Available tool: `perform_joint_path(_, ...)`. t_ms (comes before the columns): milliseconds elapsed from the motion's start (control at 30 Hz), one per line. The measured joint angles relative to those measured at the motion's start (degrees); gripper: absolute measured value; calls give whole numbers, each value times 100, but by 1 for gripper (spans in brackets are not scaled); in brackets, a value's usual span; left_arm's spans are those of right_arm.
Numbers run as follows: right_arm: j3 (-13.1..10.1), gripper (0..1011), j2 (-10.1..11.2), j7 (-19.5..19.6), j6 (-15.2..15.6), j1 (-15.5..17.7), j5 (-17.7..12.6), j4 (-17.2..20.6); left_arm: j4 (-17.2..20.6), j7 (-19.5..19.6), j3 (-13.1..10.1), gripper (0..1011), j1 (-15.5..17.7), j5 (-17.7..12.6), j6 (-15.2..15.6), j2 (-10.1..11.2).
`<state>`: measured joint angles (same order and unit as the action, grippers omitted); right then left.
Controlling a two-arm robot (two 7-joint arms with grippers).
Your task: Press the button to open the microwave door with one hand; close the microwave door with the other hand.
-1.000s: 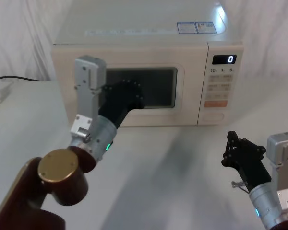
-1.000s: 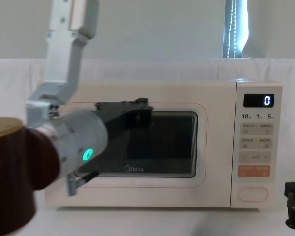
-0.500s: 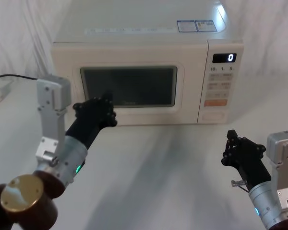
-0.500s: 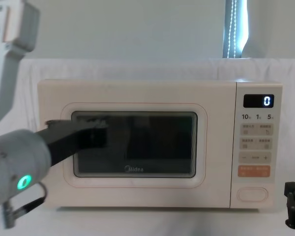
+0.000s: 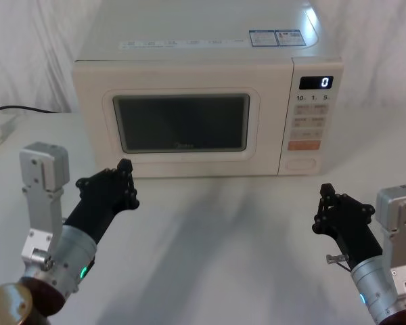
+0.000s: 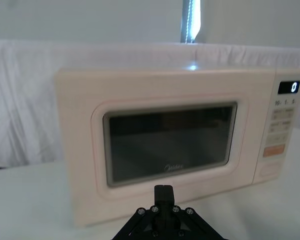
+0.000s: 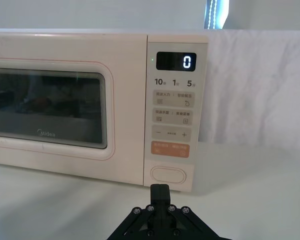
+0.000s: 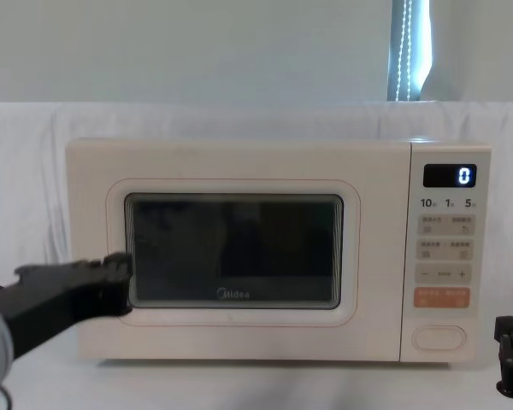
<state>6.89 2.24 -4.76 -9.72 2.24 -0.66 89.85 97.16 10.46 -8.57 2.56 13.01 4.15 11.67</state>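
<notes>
The cream microwave door [image 5: 183, 125] with its dark window sits flush with the microwave's front, as the chest view [image 8: 231, 252] confirms. The pill-shaped button [image 5: 300, 164] lies at the bottom of the control panel, also clear in the right wrist view [image 7: 168, 175]. My left gripper [image 5: 124, 167] is shut and hovers over the table, short of the door's lower left corner and apart from it. My right gripper [image 5: 326, 191] is shut and rests low at the right, well in front of the button. Each wrist view shows its own fingertips pressed together [image 6: 163, 190] [image 7: 159, 189].
The microwave stands on a white cloth-covered table [image 5: 216, 230] with open surface in front of it. A black cable [image 5: 20, 110] and a white power strip [image 5: 0, 132] lie at the far left. An orange key [image 5: 304, 146] sits just above the button.
My left gripper has drawn back from the door's window, down and to the left, away from the microwave. The door stays flush. The right arm has not moved.
</notes>
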Motion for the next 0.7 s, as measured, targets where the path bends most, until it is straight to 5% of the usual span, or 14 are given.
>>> perform_joint_path(700,0,0,0,0,0,0,0,0,-112,-57,236,0,-626,134,-360,1)
